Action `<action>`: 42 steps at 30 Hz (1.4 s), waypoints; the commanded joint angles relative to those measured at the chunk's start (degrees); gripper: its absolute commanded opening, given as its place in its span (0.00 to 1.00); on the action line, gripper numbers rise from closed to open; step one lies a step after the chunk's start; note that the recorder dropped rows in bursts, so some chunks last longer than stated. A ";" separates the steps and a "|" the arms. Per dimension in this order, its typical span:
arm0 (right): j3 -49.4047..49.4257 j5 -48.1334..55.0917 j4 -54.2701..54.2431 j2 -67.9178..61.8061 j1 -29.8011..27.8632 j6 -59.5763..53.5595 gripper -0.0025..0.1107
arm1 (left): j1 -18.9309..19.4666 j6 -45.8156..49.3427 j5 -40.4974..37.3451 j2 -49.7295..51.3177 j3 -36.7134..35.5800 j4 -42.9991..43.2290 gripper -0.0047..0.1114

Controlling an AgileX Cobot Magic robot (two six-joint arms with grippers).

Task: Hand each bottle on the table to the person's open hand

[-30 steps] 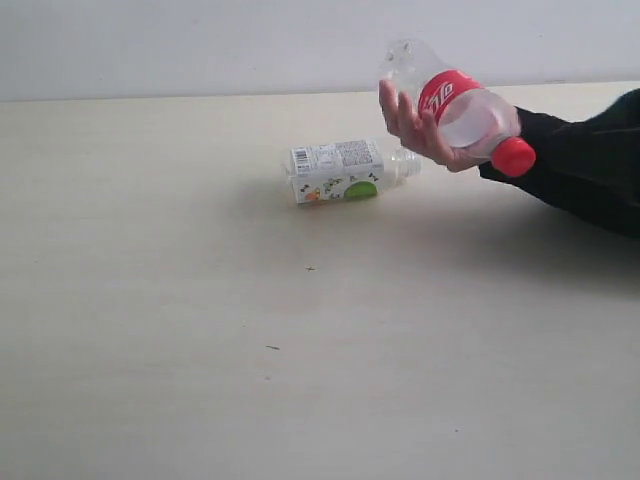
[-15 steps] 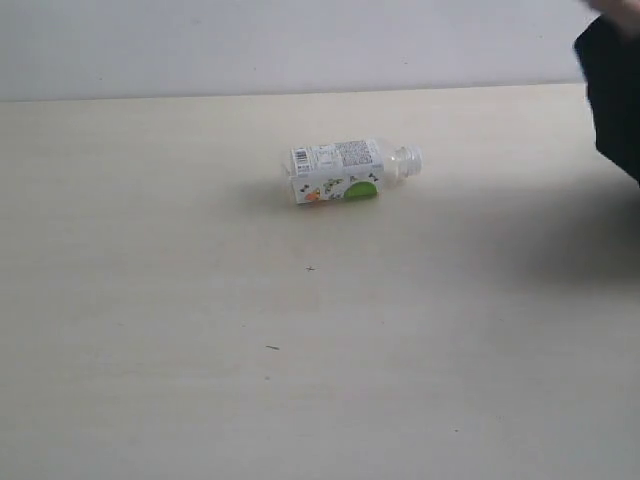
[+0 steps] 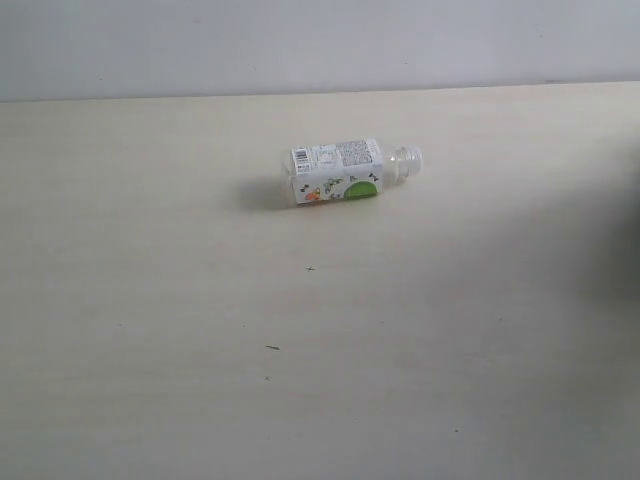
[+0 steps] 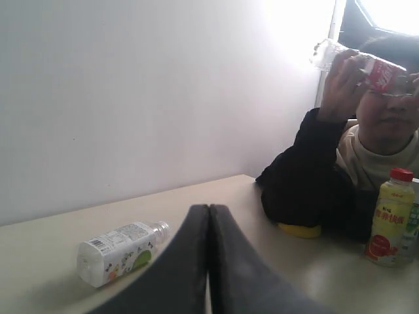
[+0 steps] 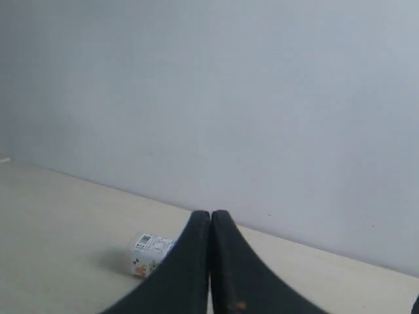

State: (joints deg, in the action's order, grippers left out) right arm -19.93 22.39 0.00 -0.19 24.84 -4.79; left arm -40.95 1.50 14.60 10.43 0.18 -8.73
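Observation:
One squarish, capless bottle with a white label lies on its side on the pale table, neck to the right. No gripper shows in the exterior view. In the left wrist view my left gripper is shut and empty, with that bottle beyond it. The person's hand is closed round a clear, red-labelled bottle held up near the face, not open. My right gripper is shut and empty, and the lying bottle is partly hidden behind it.
A yellow bottle with a red cap stands on the table beside the person in the black sleeve. A small yellow object lies under that arm. A pale wall backs the far table edge.
The person's hand carrying the red-labelled bottle has pulled away to the right and left the exterior view. The capless bottle has stayed where it lay.

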 commanded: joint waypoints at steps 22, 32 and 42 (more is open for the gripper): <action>9.54 -9.88 -9.99 0.19 -0.19 0.44 0.02 | -0.33 -0.17 0.14 -0.40 -0.18 -0.28 0.04; 9.54 -10.11 -10.44 0.19 -0.19 0.44 0.02 | -0.33 -0.17 0.14 -0.40 -0.18 -0.28 0.04; 9.54 -10.11 -10.43 0.19 -0.19 -0.10 0.02 | -0.33 -0.17 0.14 -0.40 -0.18 -0.28 0.04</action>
State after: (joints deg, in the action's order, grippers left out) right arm -10.56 12.34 -10.45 -0.19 24.84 -4.46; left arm -40.95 1.50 14.60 10.43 0.18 -8.73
